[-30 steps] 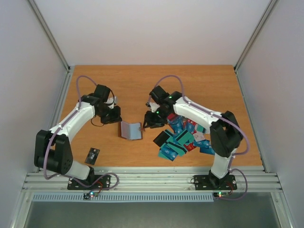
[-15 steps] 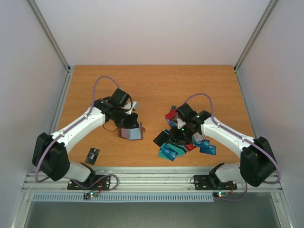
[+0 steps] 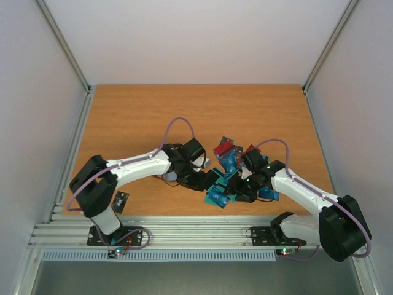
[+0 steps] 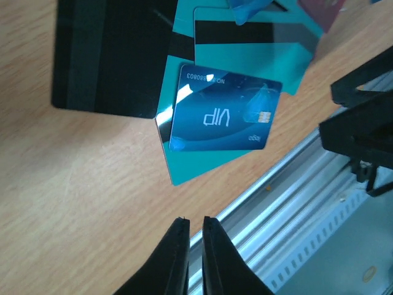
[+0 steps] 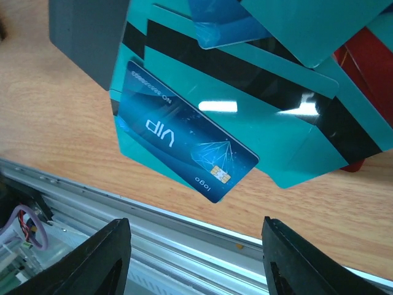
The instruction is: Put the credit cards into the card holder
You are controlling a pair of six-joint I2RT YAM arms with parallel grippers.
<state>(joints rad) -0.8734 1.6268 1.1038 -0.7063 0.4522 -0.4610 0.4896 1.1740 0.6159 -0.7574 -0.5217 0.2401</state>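
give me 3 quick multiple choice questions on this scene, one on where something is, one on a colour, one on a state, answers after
1. Where is the vip card?
A. lying flat on a teal card
B. gripped in mid-air
C. standing upright on its edge

2. What colour is the vip card?
A. red
B. white
C. blue

3. How does the right gripper stand?
A. shut on a card
B. open, nothing between its fingers
C. shut and empty

Answers:
1 A, teal shows past its edges in both wrist views.
2 C, its face is glossy blue.
3 B, the right wrist view shows the fingers wide apart with no card between them.
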